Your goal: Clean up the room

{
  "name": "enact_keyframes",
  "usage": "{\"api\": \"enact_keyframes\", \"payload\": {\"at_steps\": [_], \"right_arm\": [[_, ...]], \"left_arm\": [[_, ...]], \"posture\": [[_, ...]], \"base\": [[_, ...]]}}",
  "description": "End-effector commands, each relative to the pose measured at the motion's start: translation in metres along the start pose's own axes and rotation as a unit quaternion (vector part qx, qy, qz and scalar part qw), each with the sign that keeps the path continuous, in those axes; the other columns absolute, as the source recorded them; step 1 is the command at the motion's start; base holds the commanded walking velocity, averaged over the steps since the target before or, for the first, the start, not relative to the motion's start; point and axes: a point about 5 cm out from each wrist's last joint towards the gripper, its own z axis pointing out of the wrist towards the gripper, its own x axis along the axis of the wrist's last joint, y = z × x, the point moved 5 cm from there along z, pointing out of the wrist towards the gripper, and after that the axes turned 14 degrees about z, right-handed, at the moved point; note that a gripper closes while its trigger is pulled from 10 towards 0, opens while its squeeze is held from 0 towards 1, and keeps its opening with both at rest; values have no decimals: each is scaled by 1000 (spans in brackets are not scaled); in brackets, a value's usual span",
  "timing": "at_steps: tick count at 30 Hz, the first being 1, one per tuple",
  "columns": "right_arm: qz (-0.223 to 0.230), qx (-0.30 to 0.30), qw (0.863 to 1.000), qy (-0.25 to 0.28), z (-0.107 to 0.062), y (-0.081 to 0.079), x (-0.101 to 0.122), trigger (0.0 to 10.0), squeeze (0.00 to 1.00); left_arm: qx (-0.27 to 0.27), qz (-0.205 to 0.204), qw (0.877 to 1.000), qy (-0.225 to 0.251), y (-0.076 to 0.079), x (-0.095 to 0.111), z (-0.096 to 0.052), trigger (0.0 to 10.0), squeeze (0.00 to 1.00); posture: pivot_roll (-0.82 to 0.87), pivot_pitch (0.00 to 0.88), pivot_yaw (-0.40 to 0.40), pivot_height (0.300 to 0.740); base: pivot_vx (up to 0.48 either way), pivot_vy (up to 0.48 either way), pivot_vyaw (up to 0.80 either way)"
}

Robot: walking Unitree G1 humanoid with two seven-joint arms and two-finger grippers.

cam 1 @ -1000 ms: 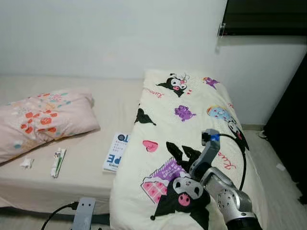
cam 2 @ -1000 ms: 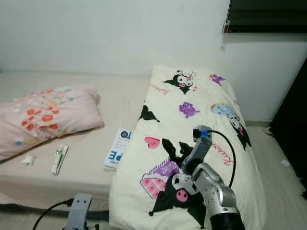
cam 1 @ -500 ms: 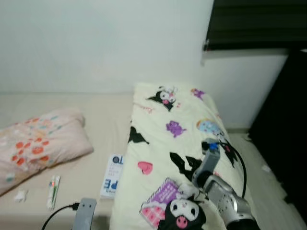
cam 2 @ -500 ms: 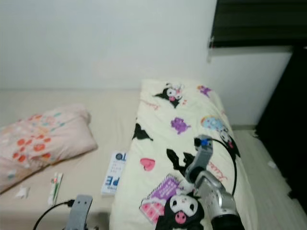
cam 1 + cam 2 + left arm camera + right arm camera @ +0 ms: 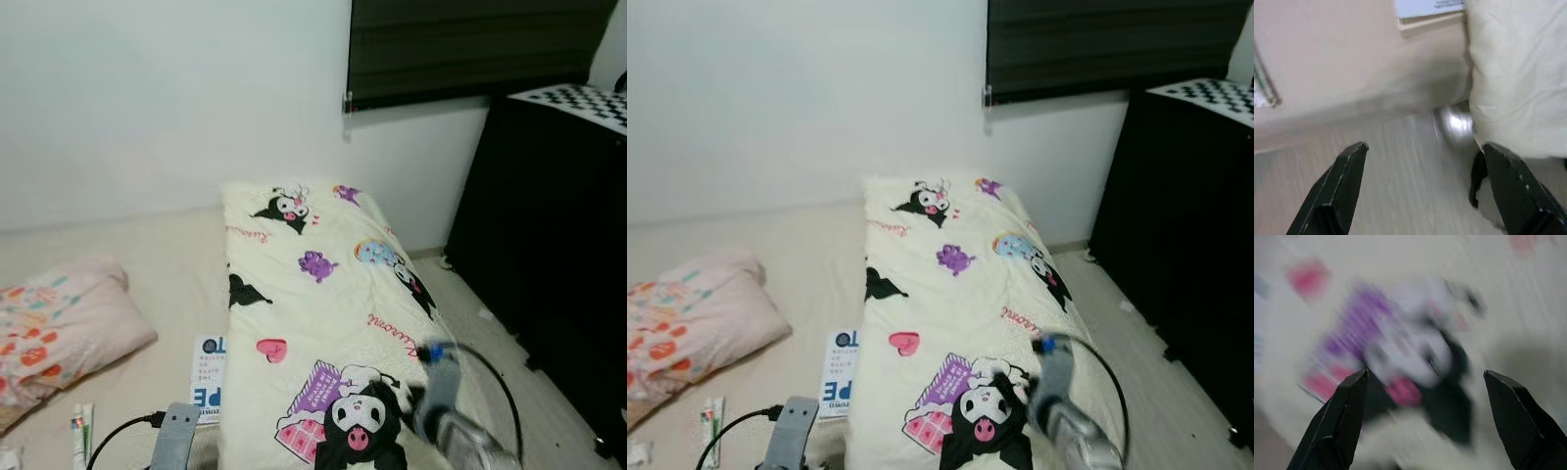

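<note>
Cream cartoon blanket (image 5: 323, 313) covers the bed (image 5: 186, 264) beside a pink pillow (image 5: 54, 328).

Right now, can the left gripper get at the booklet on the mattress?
Probably yes: the left gripper hangs open below the mattress edge, with the booklet just above and only its right side tucked under the blanket.
</note>
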Motion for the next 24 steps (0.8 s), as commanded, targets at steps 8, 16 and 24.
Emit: {"api": "enact_keyframes", "payload": {"at_steps": [8, 16, 24], "right_arm": [[33, -88, 993, -78, -22, 47, -71, 10000, 0], [64, -111, 987, -92, -36, 60, -103, 10000, 0], [42, -128, 986, -97, -41, 68, -108, 10000, 0]], "left_arm": [[1, -2, 1000, -28, -1, -17, -2, 10000, 0], [-7, 29, 999, -23, 3, -15, -2, 10000, 0], [-21, 81, 995, -47, 10, -25, -3, 10000, 0]], "posture": [[15, 0, 16, 740], [8, 0, 25, 740], [10, 0, 19, 740]], "base": [[0, 0, 771], [0, 0, 766], [0, 0, 763]]}}
